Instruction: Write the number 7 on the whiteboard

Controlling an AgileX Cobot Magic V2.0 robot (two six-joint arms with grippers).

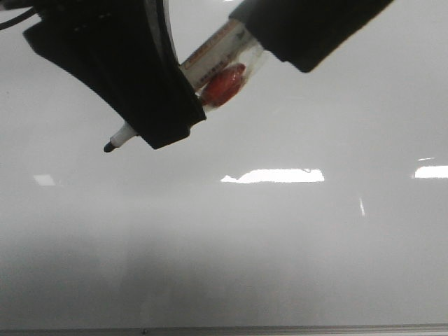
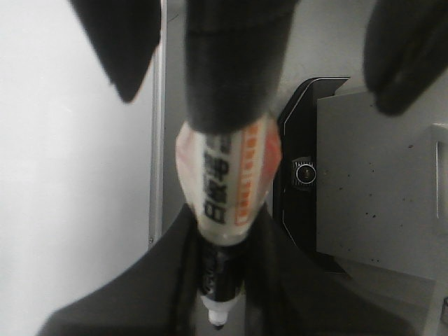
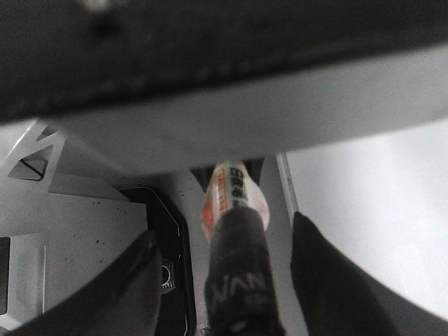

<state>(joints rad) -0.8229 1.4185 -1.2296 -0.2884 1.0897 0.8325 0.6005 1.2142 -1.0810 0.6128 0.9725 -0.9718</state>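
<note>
The whiteboard (image 1: 280, 245) fills the front view, glossy and pale grey; the number 7 is not in view on it. A marker (image 1: 220, 66) with an orange-and-white label hangs slanted above the board, its dark tip (image 1: 110, 147) pointing down and left. My left gripper (image 1: 157, 126) is shut on the marker's front part (image 2: 227, 175), both fingers pressed against the barrel. My right gripper (image 3: 234, 280) is open around the marker's black rear end (image 3: 238, 273), with a gap on each side. The right gripper's fingers (image 2: 115, 49) appear in the left wrist view.
Bright glare patches (image 1: 276, 175) lie across the board. Its thin metal edge (image 1: 224, 329) runs along the near side. Beyond the board's edge (image 2: 155, 140) sit a black housing with a small round lens (image 2: 304, 171) and a grey speckled plate (image 2: 378, 182).
</note>
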